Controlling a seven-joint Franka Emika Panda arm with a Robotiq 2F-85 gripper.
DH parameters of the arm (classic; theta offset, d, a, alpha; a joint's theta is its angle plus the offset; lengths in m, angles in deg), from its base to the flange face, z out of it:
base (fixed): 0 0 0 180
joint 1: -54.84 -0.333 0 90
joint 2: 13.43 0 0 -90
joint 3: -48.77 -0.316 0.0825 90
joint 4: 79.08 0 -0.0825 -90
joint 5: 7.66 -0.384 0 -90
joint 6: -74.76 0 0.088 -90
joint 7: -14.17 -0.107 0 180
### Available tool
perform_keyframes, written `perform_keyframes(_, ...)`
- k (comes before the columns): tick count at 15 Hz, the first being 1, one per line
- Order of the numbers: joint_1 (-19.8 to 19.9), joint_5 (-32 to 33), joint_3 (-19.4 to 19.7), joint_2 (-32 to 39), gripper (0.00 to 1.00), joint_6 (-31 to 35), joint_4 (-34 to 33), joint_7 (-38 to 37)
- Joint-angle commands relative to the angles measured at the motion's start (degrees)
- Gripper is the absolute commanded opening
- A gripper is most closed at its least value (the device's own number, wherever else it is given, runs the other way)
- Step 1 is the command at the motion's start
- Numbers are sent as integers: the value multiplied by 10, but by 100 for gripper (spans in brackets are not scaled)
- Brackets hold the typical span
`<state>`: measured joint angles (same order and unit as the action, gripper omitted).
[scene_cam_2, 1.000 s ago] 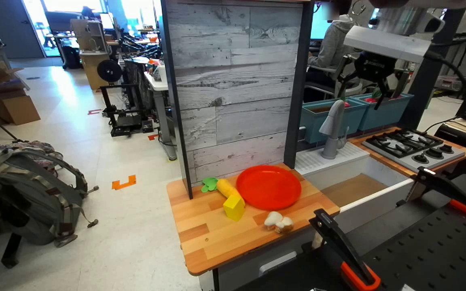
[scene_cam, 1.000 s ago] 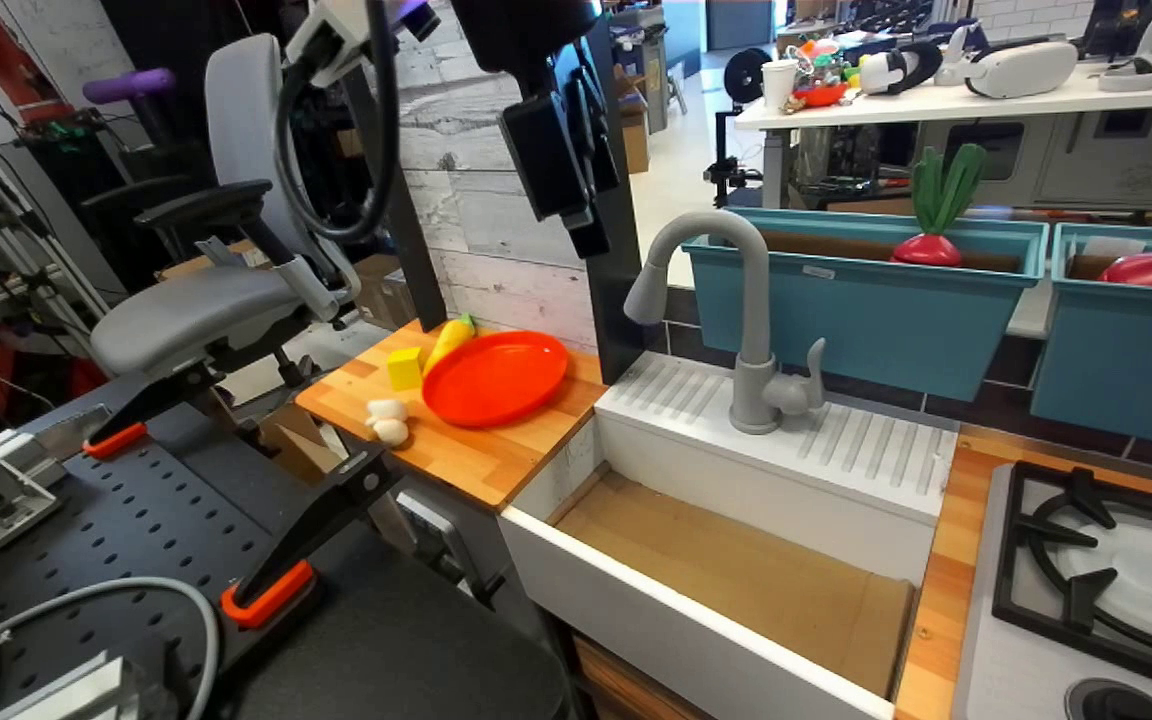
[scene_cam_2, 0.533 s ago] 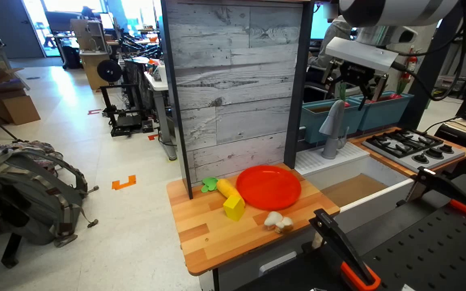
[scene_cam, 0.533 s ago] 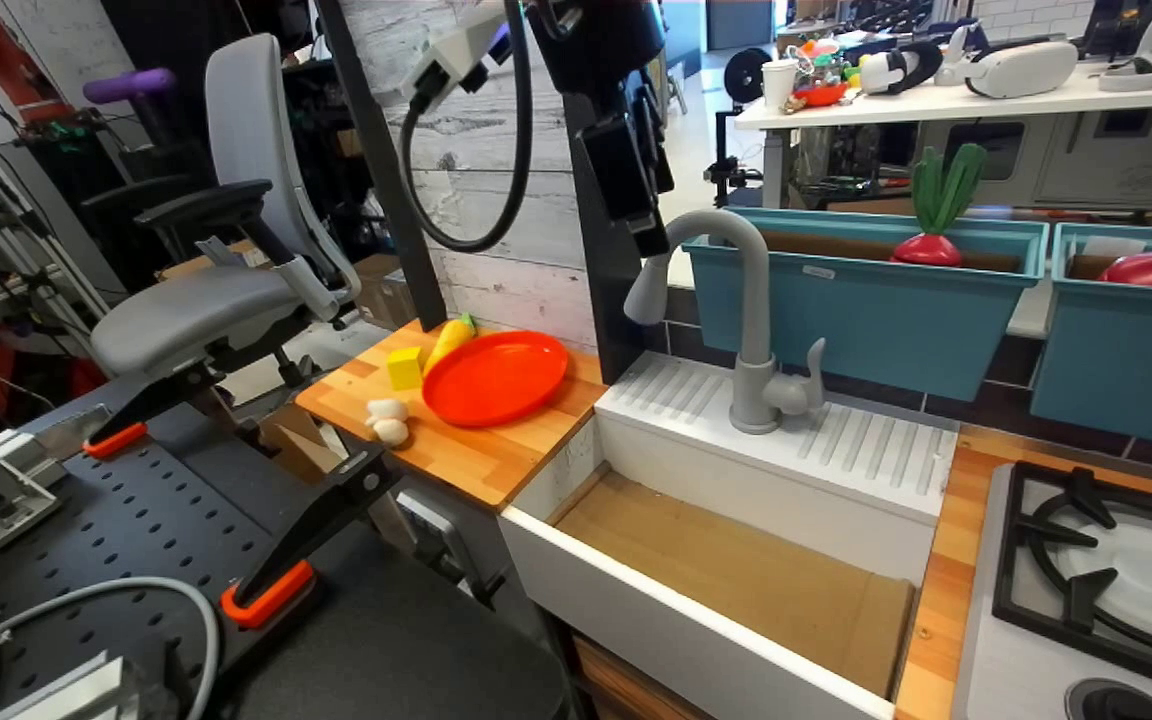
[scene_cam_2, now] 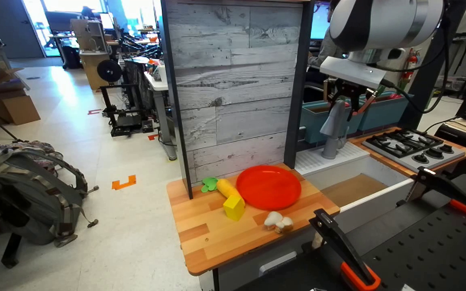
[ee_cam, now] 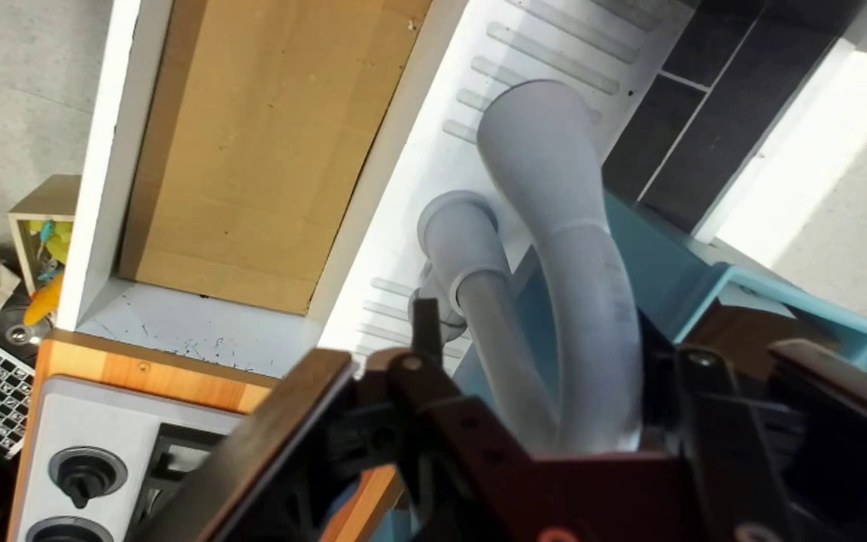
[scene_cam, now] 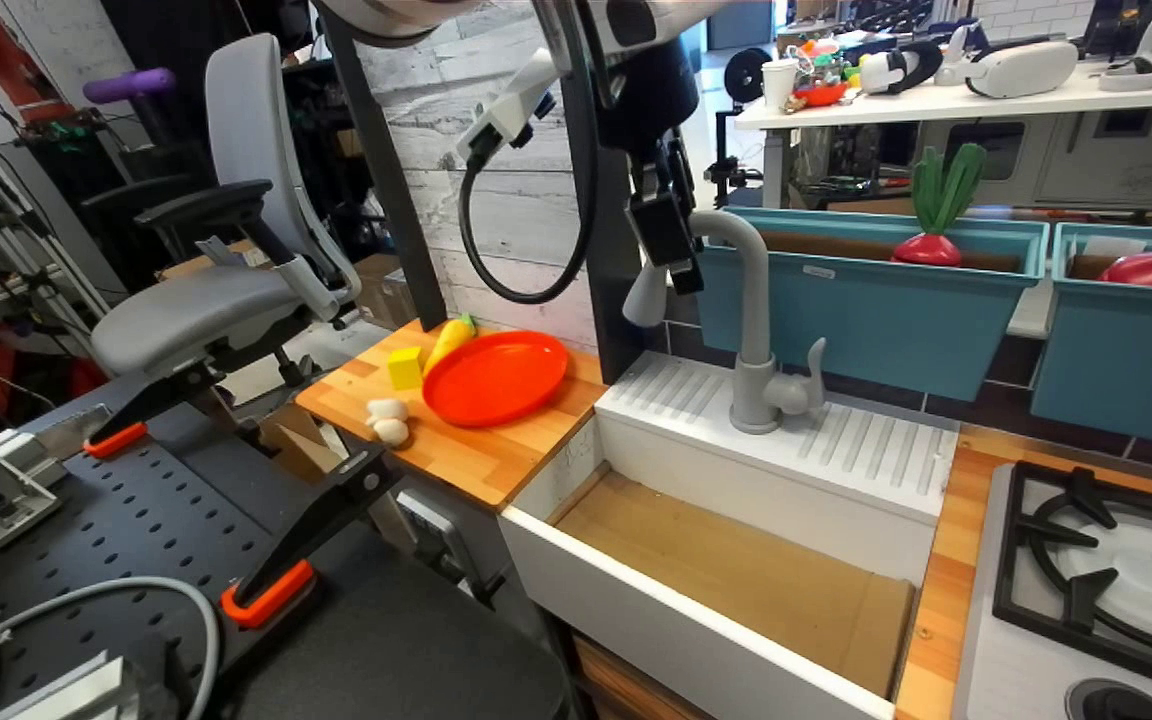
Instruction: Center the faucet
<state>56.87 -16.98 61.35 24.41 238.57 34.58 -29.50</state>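
The tall grey faucet [scene_cam: 756, 300] stands upright on the ridged white ledge behind the sink [scene_cam: 636, 610]. It also shows in an exterior view [scene_cam_2: 331, 139] and in the wrist view [ee_cam: 591, 301]. Its spout is turned to the side, so its head hangs over the ledge, not the basin. The lever knob [scene_cam: 801, 390] is at its base. My gripper [scene_cam: 681, 275] is at the top of the arch, pointing down. In the wrist view the open fingers [ee_cam: 543, 331] stand on either side of the grey neck, with a gap visible on the left; right-side contact is unclear.
Turquoise planters [scene_cam: 856, 310] with toy radishes stand close behind the faucet. A dark post [scene_cam: 616, 250] and wood-patterned panel [scene_cam_2: 237, 93] rise beside it. A red plate [scene_cam: 496, 380], yellow block [scene_cam: 404, 368] and toy mushrooms [scene_cam: 388, 422] lie on the side counter. A stove [scene_cam: 1136, 570] is beside the sink.
My gripper has moved down and across from higher up near the planters to the faucet's arch, its fingers now around the neck. The faucet looks almost unmoved.
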Motion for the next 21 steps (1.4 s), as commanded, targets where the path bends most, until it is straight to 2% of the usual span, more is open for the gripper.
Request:
perform_keyframes(1,-15,-3,11,14,27,6,-8,13)
perform_keyframes(4,-13,-3,4,1,4,14,8,35)
perform_keyframes(5,-13,-4,3,-2,1,16,12,41)
perform_keyframes(11,-3,-4,-7,-16,2,19,40,107)
perform_keyframes(17,12,6,2,-47,2,55,92,217)
perform_keyframes(21,56,12,-19,-61,2,70,106,307)
